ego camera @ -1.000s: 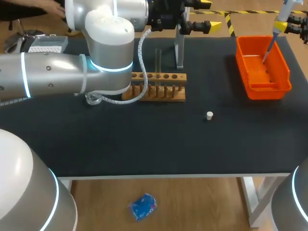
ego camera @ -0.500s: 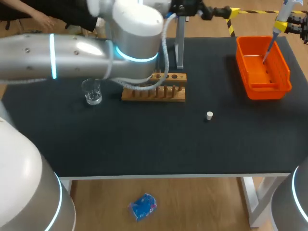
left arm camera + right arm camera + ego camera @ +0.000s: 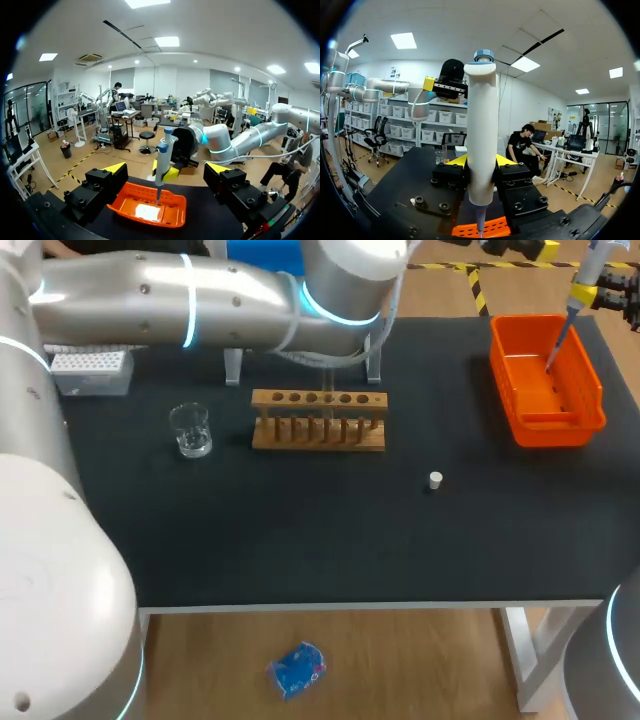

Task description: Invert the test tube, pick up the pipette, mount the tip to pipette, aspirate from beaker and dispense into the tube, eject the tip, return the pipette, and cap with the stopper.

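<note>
Beaker (image 3: 190, 431) left of the rack (image 3: 318, 439), stopper (image 3: 436, 480) right and nearer — bin (image 3: 556, 424) far right, behind.

Left arm (image 3: 200, 300) swung across toward tabletop's far right corner; left hand (image 3: 167, 169) now past far edge; beaker (image 3: 190, 430), tube rack (image 3: 318, 420), tip box (image 3: 92, 370) uncovered.

Black table (image 3: 300, 540) carries wooden rack (image 3: 318, 441), beaker (image 3: 190, 430), stopper (image 3: 436, 480), orange bin (image 3: 560, 427), tip box (image 3: 92, 366)
</note>
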Controlling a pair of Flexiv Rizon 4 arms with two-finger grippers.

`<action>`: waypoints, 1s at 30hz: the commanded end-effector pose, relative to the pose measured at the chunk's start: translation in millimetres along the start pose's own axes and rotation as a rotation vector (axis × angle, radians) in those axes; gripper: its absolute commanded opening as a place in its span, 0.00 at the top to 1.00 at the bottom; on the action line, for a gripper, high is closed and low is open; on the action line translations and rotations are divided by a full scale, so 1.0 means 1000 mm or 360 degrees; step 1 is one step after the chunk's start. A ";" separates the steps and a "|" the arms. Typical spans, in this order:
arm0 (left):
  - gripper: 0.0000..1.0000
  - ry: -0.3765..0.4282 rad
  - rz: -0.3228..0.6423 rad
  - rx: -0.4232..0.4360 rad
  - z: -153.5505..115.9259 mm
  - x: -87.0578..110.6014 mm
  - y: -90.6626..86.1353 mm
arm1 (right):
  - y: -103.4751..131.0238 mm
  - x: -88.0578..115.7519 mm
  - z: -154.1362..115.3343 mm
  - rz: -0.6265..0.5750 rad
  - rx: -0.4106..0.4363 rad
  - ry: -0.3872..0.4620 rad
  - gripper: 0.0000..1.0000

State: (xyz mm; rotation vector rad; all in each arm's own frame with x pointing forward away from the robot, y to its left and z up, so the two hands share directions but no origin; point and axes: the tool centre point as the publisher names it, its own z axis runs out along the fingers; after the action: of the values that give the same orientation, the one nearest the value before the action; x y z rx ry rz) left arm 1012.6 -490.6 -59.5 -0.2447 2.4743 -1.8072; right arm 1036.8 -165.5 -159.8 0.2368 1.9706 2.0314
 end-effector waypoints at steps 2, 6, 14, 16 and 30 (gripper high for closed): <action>0.00 0.0003 -0.0001 -0.0140 0.007 -0.002 -0.003 | 0.000 -0.001 -0.001 -0.0001 -0.0001 0.0006 1.00; 0.00 0.0003 -0.0001 -0.0140 0.007 -0.002 -0.003 | 0.000 -0.001 -0.001 -0.0001 -0.0001 0.0006 1.00; 0.00 -0.0021 0.0110 -0.0045 0.016 -0.003 -0.003 | 0.000 -0.001 -0.001 -0.0001 -0.0001 0.0006 1.00; 0.03 -0.0002 0.0111 -0.0001 0.020 -0.003 -0.003 | 0.000 -0.001 -0.001 -0.0001 -0.0001 0.0006 1.00; 1.00 0.0043 0.0103 0.0303 0.053 -0.002 -0.012 | 0.000 -0.001 -0.001 -0.0001 -0.0001 0.0006 1.00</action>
State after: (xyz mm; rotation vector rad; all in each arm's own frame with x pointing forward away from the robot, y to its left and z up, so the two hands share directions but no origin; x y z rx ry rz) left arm 1019.3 -538.2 -58.1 -0.1443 2.4246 -1.8451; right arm 1036.8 -165.4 -159.8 0.2366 1.9706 2.0317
